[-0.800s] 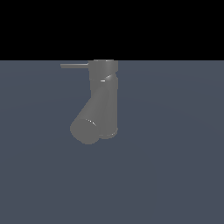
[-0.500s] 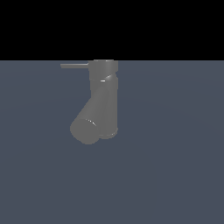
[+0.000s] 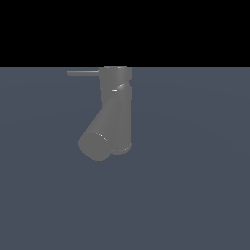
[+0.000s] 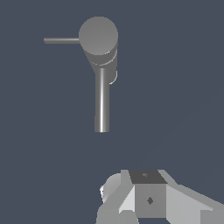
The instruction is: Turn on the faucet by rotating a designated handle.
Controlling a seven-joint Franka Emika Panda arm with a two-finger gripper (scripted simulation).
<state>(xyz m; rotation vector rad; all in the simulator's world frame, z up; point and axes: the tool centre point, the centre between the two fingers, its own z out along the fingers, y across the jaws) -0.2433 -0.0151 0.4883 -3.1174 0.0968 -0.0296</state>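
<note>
The faucet (image 3: 117, 110) is a matte grey upright cylinder on the dark floor, with a thick spout (image 3: 97, 141) slanting down toward the exterior view's left. The handle (image 3: 83, 73), a thin straight rod, sticks out sideways from the cylinder's top toward the exterior view's left. From above, the wrist view shows the faucet's round top (image 4: 98, 37), the handle (image 4: 61, 40) and the spout (image 4: 101, 105). Pale blocky parts of my gripper (image 4: 146, 192) show at that picture's edge, well apart from the faucet. How its jaws stand is not visible. The exterior view does not show the arm.
A flat dark blue-grey floor (image 3: 195, 185) spreads around the faucet, under a black background.
</note>
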